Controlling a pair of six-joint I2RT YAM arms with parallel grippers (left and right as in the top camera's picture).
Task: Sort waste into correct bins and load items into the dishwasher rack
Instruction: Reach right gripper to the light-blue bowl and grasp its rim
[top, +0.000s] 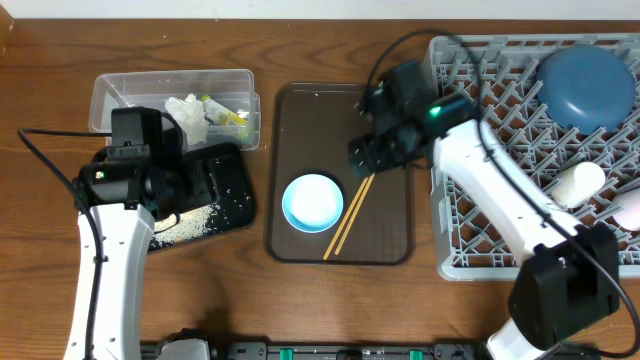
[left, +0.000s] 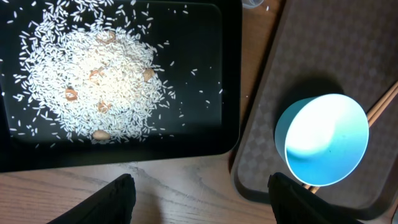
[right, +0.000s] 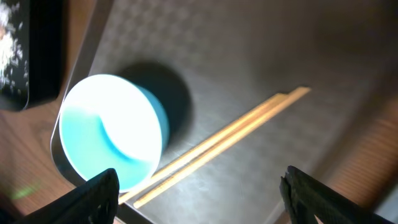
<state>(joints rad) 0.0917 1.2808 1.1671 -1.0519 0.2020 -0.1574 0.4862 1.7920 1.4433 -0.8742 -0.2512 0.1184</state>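
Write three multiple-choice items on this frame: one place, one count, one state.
1. Where is the bowl?
A) on the brown tray
B) in the rack
C) in the tub

2. How many chopsticks lie on the brown tray?
A) one
B) two
C) four

3. What state is the right gripper in?
A) open, holding nothing
B) shut on the chopsticks
C) shut on the bowl

Answers:
1 A: the overhead view shows it standing on the tray beside the chopsticks.
2 B: a pair lies side by side.
3 A: in the right wrist view its fingers stand wide apart above the tray, gripping nothing.
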